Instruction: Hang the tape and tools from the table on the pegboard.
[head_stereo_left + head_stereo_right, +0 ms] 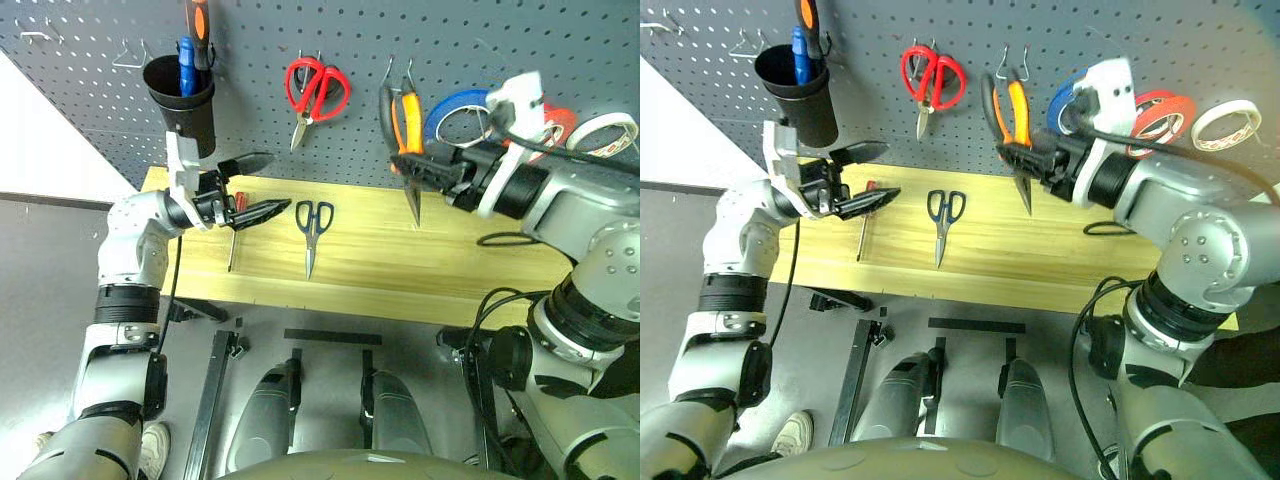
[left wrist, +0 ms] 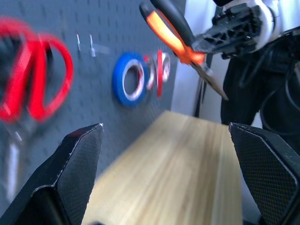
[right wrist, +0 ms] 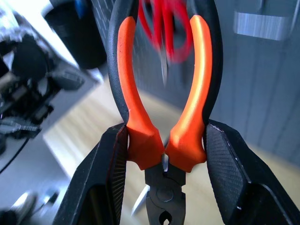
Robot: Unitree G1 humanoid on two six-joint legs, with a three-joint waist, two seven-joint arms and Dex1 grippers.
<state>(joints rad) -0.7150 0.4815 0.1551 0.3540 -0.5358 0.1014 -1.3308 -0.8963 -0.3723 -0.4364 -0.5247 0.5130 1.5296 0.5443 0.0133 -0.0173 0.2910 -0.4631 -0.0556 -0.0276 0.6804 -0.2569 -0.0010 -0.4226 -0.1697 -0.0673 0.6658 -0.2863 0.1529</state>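
Head views: light wood-grain table [image 1: 400, 270] against a dark grey perforated pegboard [image 1: 80, 90]; grey floor below. On the board, a black cup [image 1: 180, 100] with an orange-and-black-handled tool and a blue item, red-handled scissors [image 1: 315, 90], a blue tape roll [image 1: 455, 112], a red tape roll [image 1: 1162, 112] and a white roll [image 1: 605, 132]. On the table, dark-handled scissors [image 1: 313, 225] and a thin red-handled screwdriver [image 1: 235, 225].

Left wrist view: left gripper [image 2: 164, 154], textured black fingers spread wide, nothing between them, above the tabletop.

Right wrist view: right gripper [image 3: 164, 168] clamps the pliers [image 3: 161, 93] at the base of their smooth orange-and-black handles, handles up, close before the pegboard.
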